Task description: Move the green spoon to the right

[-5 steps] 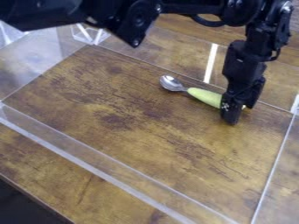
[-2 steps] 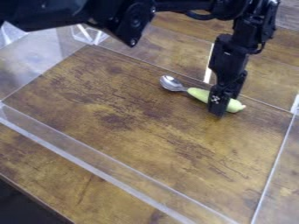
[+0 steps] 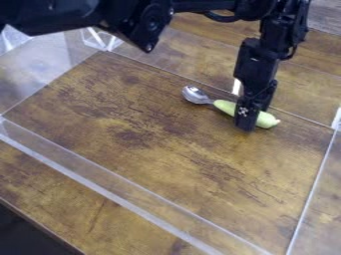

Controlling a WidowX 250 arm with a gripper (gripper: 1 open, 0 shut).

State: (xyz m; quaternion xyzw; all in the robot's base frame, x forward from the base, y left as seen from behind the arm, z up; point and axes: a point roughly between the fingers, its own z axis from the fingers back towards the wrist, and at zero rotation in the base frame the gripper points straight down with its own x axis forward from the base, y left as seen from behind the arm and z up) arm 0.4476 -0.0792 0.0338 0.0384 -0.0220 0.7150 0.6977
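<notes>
The green spoon (image 3: 225, 106) lies on the wooden board (image 3: 147, 129) at the back right. Its silver bowl points left and its yellow-green handle runs right. My gripper (image 3: 250, 117) points straight down onto the handle's middle, its dark fingertips low at the board. It stands open, with the near finger hiding part of the handle. The handle's right tip shows past the fingers. I cannot tell whether the fingers touch the spoon.
Low clear plastic walls ring the board: a right wall (image 3: 322, 164), a front wall (image 3: 94, 179) and a back left wall (image 3: 40, 55). The black arm (image 3: 147, 20) reaches across the top of the view.
My gripper has shifted a little left, from the handle's right end to over its middle, and has rolled slightly. The spoon has stayed where it was.
</notes>
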